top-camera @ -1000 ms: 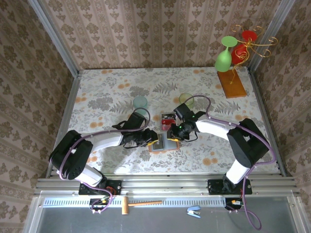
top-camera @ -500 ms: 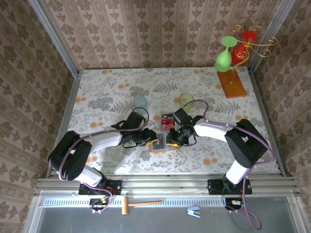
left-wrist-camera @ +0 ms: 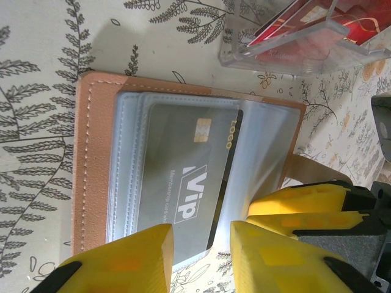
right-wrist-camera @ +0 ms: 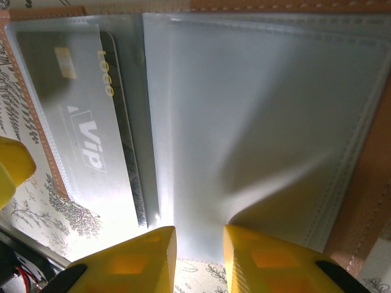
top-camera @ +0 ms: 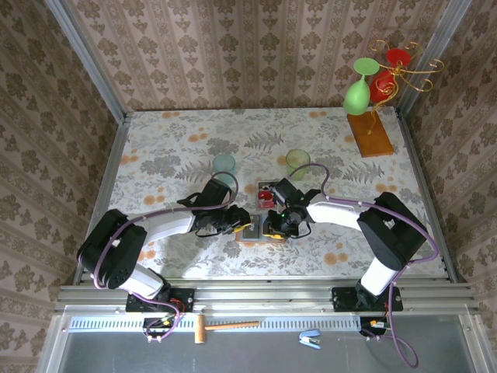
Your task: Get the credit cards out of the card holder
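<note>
The card holder [top-camera: 253,235] lies open and flat on the table between my two grippers, tan leather [left-wrist-camera: 91,159] around grey-blue clear pockets. A dark card with pale "VIP" lettering [left-wrist-camera: 183,165] sits inside one pocket. The pocket beside it [right-wrist-camera: 244,122] looks empty. My left gripper [left-wrist-camera: 200,244] hovers open over the holder's edge, and the dark card's end shows in the gap. My right gripper [right-wrist-camera: 197,247] stands open over the rim of the empty pocket, nothing between its fingers. Red credit cards [left-wrist-camera: 287,27] rest in a clear box [top-camera: 268,192] just behind the holder.
A teal cup [top-camera: 224,165] and a yellow-green cup [top-camera: 297,161] stand behind the grippers. At the back right is a glass stand on a wooden base [top-camera: 370,134] holding a green glass [top-camera: 357,93]. A hammer [top-camera: 225,326] lies on the front ledge.
My right gripper has moved nearer over the open card holder. The left gripper and the holder have stayed in place.
</note>
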Robot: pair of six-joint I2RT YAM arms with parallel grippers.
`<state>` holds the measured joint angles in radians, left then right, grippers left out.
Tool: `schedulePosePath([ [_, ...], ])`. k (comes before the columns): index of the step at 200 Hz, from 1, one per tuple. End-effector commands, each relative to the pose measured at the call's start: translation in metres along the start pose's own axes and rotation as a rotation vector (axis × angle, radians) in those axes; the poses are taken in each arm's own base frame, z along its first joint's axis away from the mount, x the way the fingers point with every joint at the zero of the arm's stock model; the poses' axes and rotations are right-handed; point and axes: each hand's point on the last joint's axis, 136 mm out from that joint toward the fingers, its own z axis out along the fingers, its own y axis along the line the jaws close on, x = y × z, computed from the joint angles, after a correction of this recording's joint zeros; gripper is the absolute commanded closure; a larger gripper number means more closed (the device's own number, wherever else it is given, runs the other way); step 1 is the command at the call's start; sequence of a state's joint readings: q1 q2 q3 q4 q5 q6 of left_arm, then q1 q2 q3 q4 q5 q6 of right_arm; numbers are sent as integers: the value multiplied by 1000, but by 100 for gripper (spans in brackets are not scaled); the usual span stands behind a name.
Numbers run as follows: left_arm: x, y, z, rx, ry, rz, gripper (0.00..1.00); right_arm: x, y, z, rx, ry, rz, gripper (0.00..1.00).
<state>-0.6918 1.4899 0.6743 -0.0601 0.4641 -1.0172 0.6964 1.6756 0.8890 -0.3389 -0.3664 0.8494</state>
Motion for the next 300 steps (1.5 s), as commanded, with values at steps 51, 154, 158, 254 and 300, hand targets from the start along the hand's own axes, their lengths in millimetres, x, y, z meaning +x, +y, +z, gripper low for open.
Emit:
schedulePosePath([
  [51, 1, 7, 2, -11, 10, 13, 75, -20, 34, -14, -74, -66, -33, 74],
  [154, 15, 27, 8, -44, 47, -19, 74, -27, 44, 3, -105, -30, -36, 74],
  [158, 15, 27, 8, -43, 47, -18, 74, -27, 44, 3, -107, -29, -36, 74],
  [254, 1, 4, 2, -2, 10, -1, 74, -28, 46, 10, -123, -14, -41, 75],
  [300, -6, 1, 8, -7, 20, 14, 77, -30, 45, 13, -121, -13, -38, 76],
])
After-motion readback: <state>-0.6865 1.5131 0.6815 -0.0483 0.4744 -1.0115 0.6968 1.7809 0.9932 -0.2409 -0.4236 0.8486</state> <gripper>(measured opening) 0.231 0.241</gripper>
